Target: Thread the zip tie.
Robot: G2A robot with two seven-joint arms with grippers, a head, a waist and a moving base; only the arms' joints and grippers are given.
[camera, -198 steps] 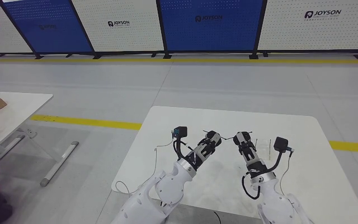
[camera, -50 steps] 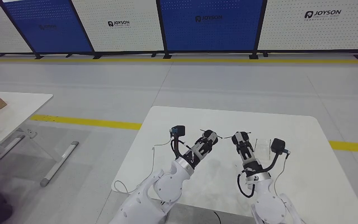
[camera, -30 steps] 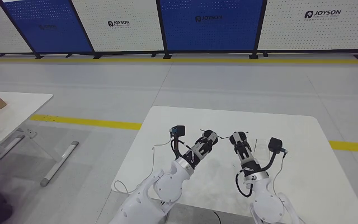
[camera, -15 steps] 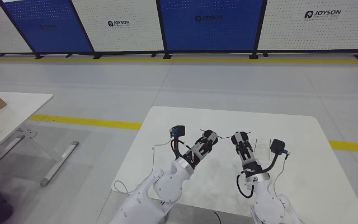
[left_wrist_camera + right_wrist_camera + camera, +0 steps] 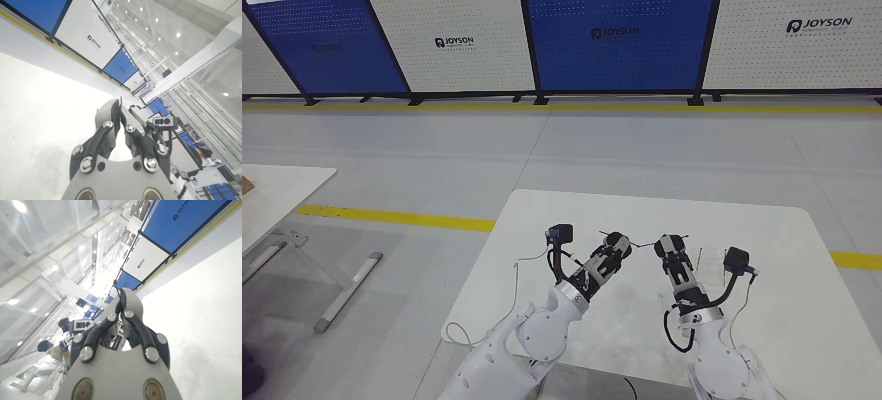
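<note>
1. Comparing earlier top views, I find the right gripper (image 5: pixel 667 243) has edged toward the left gripper (image 5: pixel 617 240). The gap is narrower, so I judge alignment under way and threading not yet done.
2. Both grippers are clamped on the zip tie (image 5: pixel 645 245), held above the table (image 5: pixel 762 230) between them.
3. Its long axis runs gripper to gripper. The apparent head end (image 5: pixel 114 282) juts past the right fingertips, the tail tip (image 5: pixel 121 99) past the left.

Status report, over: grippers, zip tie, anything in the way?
Left gripper shut on zip tie, thin tip poking out. Right gripper shut on zip tie as well. Both close together over white table; no obstruction seen.
</note>
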